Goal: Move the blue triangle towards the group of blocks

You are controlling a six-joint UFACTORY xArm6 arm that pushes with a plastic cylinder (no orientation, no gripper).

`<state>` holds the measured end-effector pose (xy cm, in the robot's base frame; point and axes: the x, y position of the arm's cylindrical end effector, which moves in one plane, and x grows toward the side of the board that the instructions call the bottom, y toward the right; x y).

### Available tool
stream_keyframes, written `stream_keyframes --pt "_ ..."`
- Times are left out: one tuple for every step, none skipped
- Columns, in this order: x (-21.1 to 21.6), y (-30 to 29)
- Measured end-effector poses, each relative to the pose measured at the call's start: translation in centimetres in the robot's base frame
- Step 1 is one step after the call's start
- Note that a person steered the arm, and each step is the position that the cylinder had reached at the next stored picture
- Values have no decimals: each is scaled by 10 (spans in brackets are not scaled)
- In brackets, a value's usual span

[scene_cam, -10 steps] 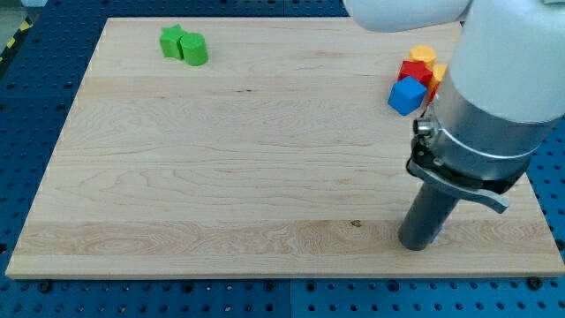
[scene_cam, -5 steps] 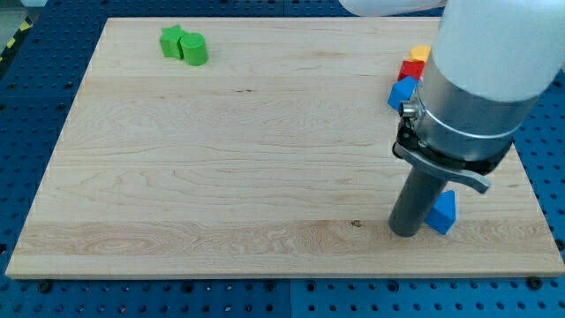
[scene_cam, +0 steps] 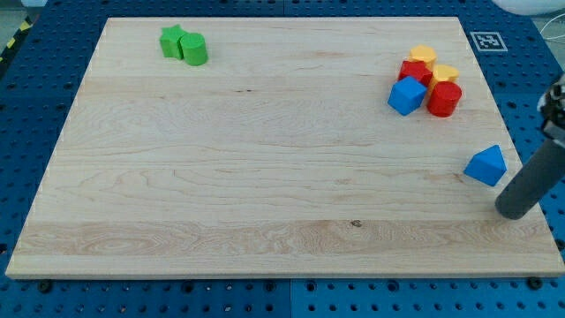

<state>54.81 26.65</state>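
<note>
The blue triangle (scene_cam: 486,165) lies near the board's right edge, below the group. The group at the upper right holds a blue cube (scene_cam: 407,94), a red cylinder (scene_cam: 444,99), a red block (scene_cam: 413,71) and two yellow blocks (scene_cam: 424,55) (scene_cam: 445,73). My tip (scene_cam: 512,213) rests on the board just below and to the right of the blue triangle, close to it but with a small gap showing.
A green star (scene_cam: 173,41) and a green cylinder (scene_cam: 194,49) sit together at the board's upper left. The wooden board (scene_cam: 265,159) lies on a blue perforated table. A marker tag (scene_cam: 485,41) is at the board's upper right corner.
The arm has swung to the view's right, and my tip went from left of the blue triangle to its lower right. The triangle now lies further right and higher, nearer the group.
</note>
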Motion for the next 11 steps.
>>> stream_keyframes --pt "-34 25" --pt "-61 15" --pt "-61 -20" --pt "-55 3" --pt "-41 16" --pt "-4 14" --pt "-22 -27" --pt "-58 -60" --pt "-66 -75" --pt "-78 -96" --pt "-103 -100"
